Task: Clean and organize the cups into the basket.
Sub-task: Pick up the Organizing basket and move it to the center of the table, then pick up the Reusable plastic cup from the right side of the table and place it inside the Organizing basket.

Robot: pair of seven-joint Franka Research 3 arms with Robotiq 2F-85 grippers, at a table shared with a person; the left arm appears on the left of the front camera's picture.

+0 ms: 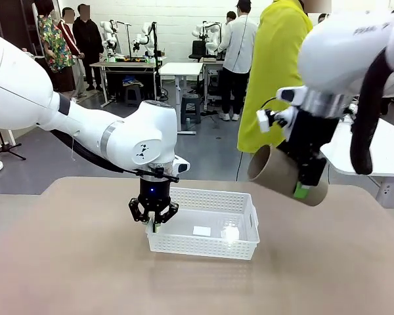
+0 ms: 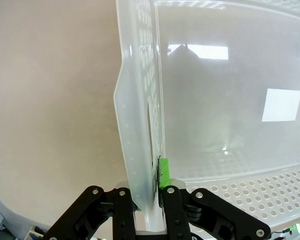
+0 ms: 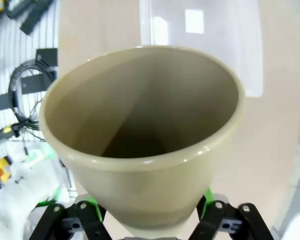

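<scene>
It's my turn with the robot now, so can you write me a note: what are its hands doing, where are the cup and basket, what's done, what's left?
Left gripper: shut on the basket, on its left wall near the front corner.
Right gripper: closed on a tan cup, tilted in the air, right of the basket.
Done: cup lifted, basket gripped.
Left: lay the cup in the basket; none is in it yet.

Nothing reads clearly; faint grey lettering on the right arm shell is possibly a brand name.
</scene>
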